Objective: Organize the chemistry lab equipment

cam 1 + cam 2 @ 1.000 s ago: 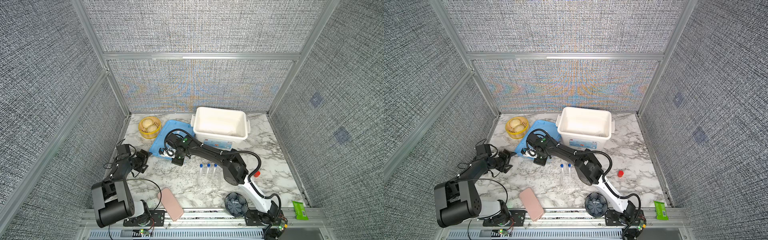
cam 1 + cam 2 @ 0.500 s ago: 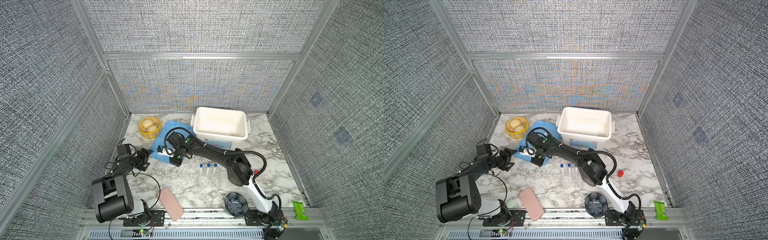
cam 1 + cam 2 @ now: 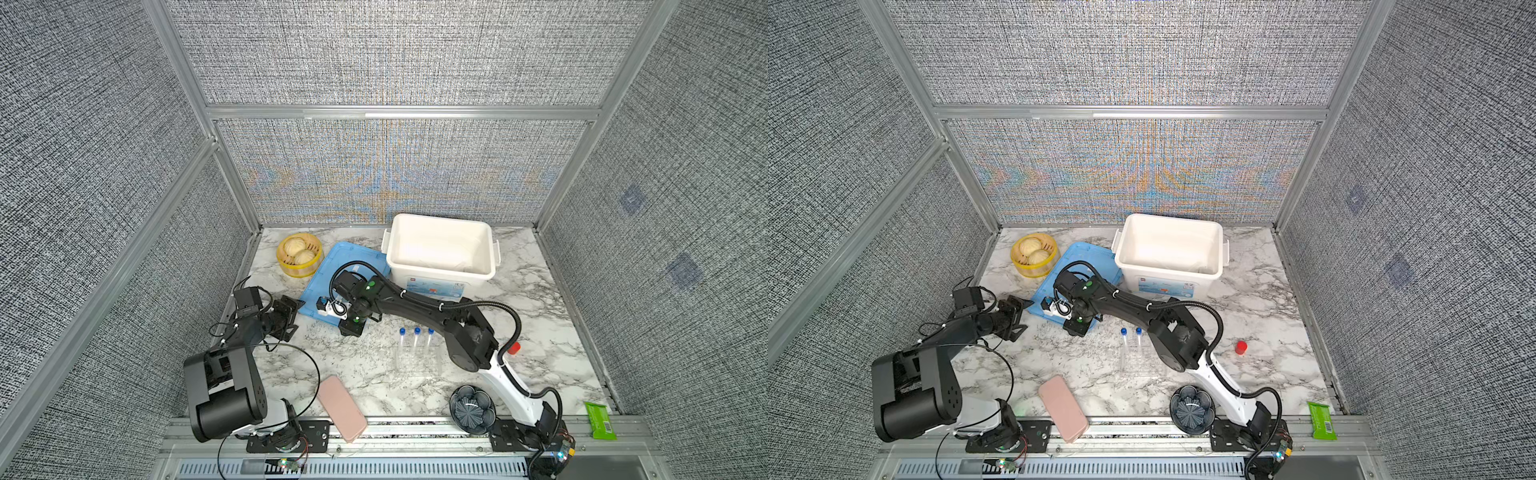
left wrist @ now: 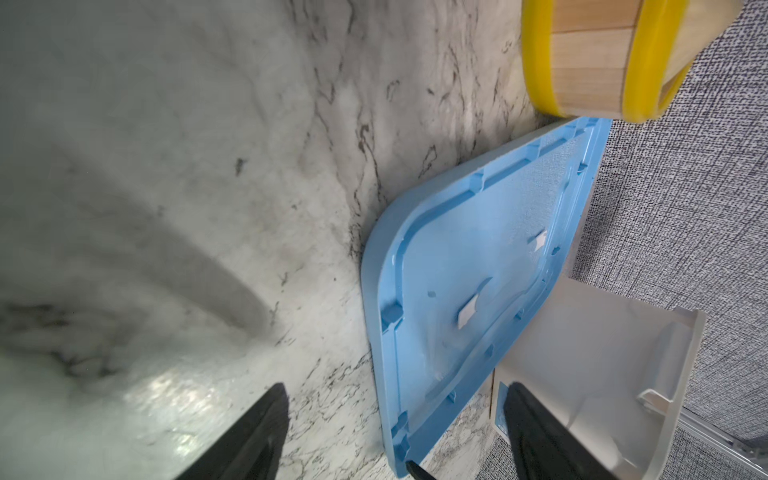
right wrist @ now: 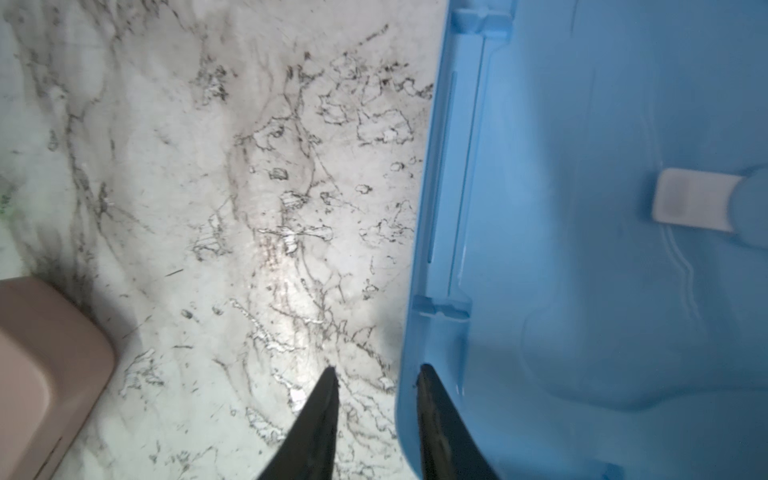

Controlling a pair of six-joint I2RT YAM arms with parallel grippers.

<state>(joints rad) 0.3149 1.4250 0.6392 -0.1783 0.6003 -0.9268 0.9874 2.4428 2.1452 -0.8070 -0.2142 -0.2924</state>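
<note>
Mid-bench, 3 capped tubes stand in the clear rack beside the right arm's elbow; a swing could topple them. Farther, right hand hangs parted astride the rim of the blue lid, left hand released nearby; lid may skid.

We see a white marble-patterned tabletop with grey veins. At its far left stands a round yellow steamer basket with buns. Just right of it lies a flat blue plastic lid, and beside that, far centre, a white rectangular plastic bin. In the middle we find a small clear plastic rack holding three long clear tubes with blue caps upright. A small red cap-like cylinder sits to its right. Near us, a flat pink rectangular case overhangs the front edge, a dark fluted bowl sits right of it, and a green packet lies at the near right corner.
</note>
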